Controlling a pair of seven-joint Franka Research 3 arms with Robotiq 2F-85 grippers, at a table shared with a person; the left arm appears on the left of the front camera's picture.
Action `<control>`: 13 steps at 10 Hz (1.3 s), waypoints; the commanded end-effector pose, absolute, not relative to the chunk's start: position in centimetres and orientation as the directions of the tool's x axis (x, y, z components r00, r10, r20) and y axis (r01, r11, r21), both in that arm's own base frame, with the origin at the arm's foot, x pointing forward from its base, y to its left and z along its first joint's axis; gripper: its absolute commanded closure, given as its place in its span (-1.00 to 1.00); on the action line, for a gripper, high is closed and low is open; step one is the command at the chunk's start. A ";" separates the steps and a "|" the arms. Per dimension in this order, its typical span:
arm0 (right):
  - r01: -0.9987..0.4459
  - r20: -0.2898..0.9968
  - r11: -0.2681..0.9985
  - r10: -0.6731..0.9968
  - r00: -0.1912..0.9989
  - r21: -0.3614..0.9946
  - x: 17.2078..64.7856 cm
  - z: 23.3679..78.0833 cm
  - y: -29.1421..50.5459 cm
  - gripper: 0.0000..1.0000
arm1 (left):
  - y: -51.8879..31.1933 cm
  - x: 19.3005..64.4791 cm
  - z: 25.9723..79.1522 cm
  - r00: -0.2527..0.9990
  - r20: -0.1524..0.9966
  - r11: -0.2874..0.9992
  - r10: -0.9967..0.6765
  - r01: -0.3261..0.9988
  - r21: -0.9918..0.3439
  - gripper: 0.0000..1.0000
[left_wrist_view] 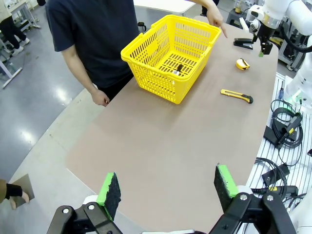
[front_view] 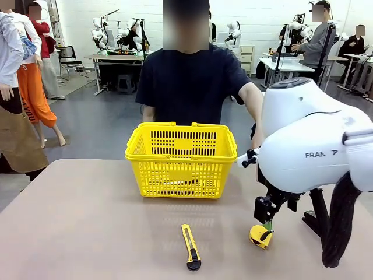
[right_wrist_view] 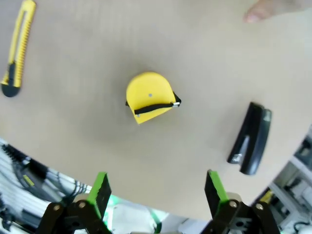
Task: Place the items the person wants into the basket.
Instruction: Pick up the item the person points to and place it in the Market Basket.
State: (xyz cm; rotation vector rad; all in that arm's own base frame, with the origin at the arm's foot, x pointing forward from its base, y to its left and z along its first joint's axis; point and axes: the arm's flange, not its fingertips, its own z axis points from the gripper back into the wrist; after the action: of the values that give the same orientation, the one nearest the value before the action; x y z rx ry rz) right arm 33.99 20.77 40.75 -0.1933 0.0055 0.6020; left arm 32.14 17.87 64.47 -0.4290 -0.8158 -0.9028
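1. Basket point(front_view: 175, 178): yellow, upright at the far middle of the table point(front_view: 87, 221), directly in front of the person point(front_view: 189, 81). In the left wrist view I see a small dark item point(left_wrist_view: 179, 68) lying on its floor (too small for me to name).

2. Tape measure point(right_wrist_view: 149, 96): round, yellow and black, on the table on my right side, outside the basket. The utility knife point(front_view: 190, 247) lies near it toward the middle, and the stapler point(right_wrist_view: 251, 138) lies on its other side.

3. Right gripper point(right_wrist_view: 156, 183): hangs straight over the tape measure, jaws spread wide, nothing between the green pads, not touching it.

4. Left gripper point(left_wrist_view: 166, 187): jaws spread wide and empty, over bare table, well apart from the basket.

5. Person's hand point(left_wrist_view: 214, 19): forefinger stretched out over the table near the stapler.
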 end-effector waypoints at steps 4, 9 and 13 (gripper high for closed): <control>-0.750 -0.096 0.660 0.745 0.660 -0.028 36.7 36.8 21.2 -1.00 | 18.0 32.2 64.4 0.343 0.784 0.566 -0.518 0.824 0.013 -1.00; -0.777 0.025 0.629 0.776 0.630 0.027 37.7 33.5 20.4 -1.00 | 18.0 32.2 64.4 0.343 0.784 0.566 -0.518 0.824 0.013 -1.00; -0.783 0.017 0.622 0.782 0.623 0.026 38.2 31.6 20.2 -1.00 | 18.0 32.2 64.4 0.343 0.784 0.566 -0.518 0.824 0.013 -1.00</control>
State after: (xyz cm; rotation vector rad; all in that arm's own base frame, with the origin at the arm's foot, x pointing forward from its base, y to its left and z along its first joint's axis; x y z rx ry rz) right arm 38.05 20.49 32.43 0.0066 0.0086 0.8740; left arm 32.14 17.88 64.46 -0.4289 -0.8158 -0.9026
